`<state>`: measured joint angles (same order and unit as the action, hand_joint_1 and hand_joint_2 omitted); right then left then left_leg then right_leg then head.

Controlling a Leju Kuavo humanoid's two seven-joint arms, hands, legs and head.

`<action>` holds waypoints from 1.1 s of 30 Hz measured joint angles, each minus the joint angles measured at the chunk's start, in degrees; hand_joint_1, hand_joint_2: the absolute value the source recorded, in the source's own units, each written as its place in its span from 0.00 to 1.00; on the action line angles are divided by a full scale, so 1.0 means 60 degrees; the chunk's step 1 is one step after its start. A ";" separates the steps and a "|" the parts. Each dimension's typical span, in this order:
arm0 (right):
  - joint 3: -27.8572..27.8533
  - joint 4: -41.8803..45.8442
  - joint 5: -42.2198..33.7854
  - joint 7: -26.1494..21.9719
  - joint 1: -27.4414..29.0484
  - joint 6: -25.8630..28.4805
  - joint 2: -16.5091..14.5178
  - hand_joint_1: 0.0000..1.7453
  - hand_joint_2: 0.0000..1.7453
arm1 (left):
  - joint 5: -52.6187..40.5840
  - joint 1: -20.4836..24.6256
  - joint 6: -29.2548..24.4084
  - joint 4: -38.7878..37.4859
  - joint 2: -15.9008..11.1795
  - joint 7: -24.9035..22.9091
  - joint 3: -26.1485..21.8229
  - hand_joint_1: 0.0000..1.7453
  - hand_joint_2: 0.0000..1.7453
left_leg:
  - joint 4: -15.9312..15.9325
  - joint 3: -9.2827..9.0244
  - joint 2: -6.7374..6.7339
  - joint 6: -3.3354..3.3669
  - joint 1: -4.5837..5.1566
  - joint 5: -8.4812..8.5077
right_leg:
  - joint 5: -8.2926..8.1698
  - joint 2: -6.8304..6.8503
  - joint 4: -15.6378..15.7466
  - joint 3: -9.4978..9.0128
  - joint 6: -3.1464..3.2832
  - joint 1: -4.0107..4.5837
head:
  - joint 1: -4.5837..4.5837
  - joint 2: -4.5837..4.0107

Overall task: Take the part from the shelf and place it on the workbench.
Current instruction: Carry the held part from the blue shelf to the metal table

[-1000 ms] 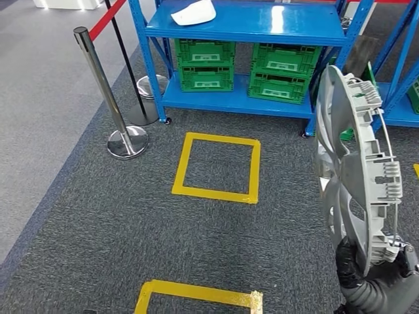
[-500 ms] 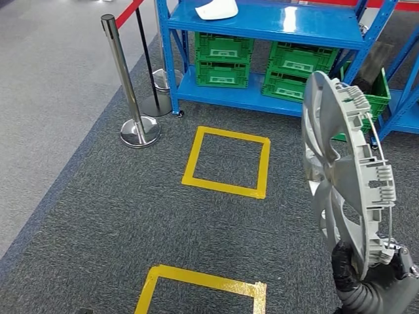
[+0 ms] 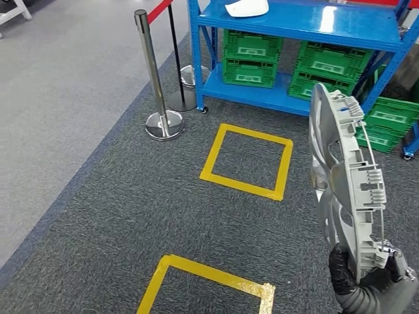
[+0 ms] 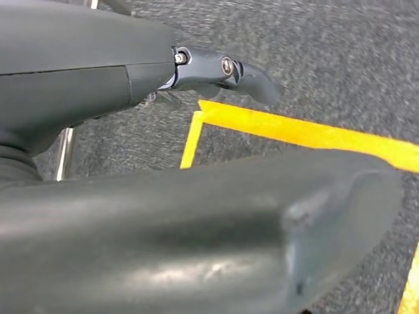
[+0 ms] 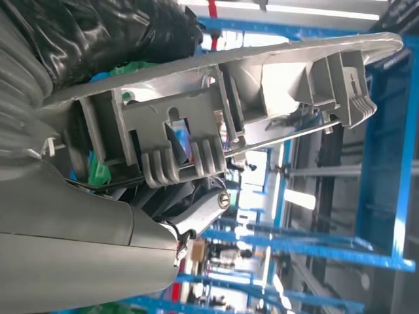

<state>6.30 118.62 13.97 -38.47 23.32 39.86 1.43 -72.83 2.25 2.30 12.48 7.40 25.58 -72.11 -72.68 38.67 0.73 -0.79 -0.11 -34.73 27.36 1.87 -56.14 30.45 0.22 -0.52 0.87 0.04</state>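
The part is a large silver-grey wheel cover with clips along its rim. It stands upright on edge at the right of the head view, over the carpet. My right hand grips its lower rim, black fingers wrapped round the edge. In the right wrist view the same rim lies across the hand, and dark fingers close over it. My left hand hangs above the carpet, with one dark finger stretched out and nothing in it.
A blue shelf stands ahead with green crates on its low level and a white piece on top. Another green crate sits to its right. A chrome stanchion stands left of it. Yellow tape squares mark the carpet.
The whole picture has shifted to the right, so the camera has turned left. The wheel cover stays upright in my right hand's grip.
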 joint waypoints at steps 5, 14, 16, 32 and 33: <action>0.0113 -0.0184 0.0098 0.0000 -0.0032 0.0002 -0.0005 1.00 1.00 | 0.0011 0.0021 -0.0057 0.0000 -0.0058 0.0006 -0.0045 0.00 0.00 | 0.2016 -0.1208 -0.0488 0.0039 -0.0011 0.0951 | -0.0008 0.0476 -0.0122 0.0093 -0.0071 0.0023 | -0.0003 0.0000; 0.0572 -0.0906 0.0593 0.0002 -0.0312 -0.0072 0.0004 1.00 1.00 | 0.0015 0.0123 -0.0085 0.0001 -0.0071 0.0047 -0.0129 0.00 0.00 | 0.2706 -0.1250 -0.0096 0.0611 0.0029 0.1335 | 0.1084 -0.0185 -0.2043 0.0976 -0.0452 -0.0009 | -0.0105 0.0000; 0.0677 -0.1235 0.0786 0.0001 -0.0396 -0.0186 0.0005 1.00 1.00 | 0.0015 0.0134 -0.0094 0.0001 -0.0079 0.0056 -0.0175 0.00 0.00 | 0.2697 -0.1190 0.0116 0.0629 0.0064 0.1380 | 0.1340 -0.0276 -0.2908 0.1352 -0.0441 -0.0009 | -0.0114 0.0000; 0.1037 -0.3127 0.1890 0.0003 -0.1095 -0.0897 0.0009 1.00 1.00 | 0.0011 0.0206 -0.0149 -0.0018 -0.0078 0.0100 -0.0320 0.00 0.00 | -0.0142 0.0332 -0.0028 -0.0032 -0.0082 0.0327 | 0.0076 0.0069 0.0097 -0.0169 -0.0088 -0.0053 | 0.0017 0.0000; 0.1039 -0.3196 0.1899 0.0002 -0.1131 -0.0898 0.0009 1.00 1.00 | 0.0010 0.0197 -0.0149 -0.0019 -0.0087 0.0104 -0.0323 0.00 0.00 | 0.0221 0.0138 -0.0073 -0.0059 -0.0112 0.0581 | 0.0093 0.0183 0.0082 -0.0174 -0.0110 -0.0061 | 0.0017 0.0000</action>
<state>12.53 99.45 25.36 -38.46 16.53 34.47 1.49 -72.77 3.43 1.40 12.36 6.88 26.21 -74.05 -71.36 39.50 0.29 -1.14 -0.78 -31.24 27.92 2.97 -55.65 29.40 -0.43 -0.88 0.97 0.04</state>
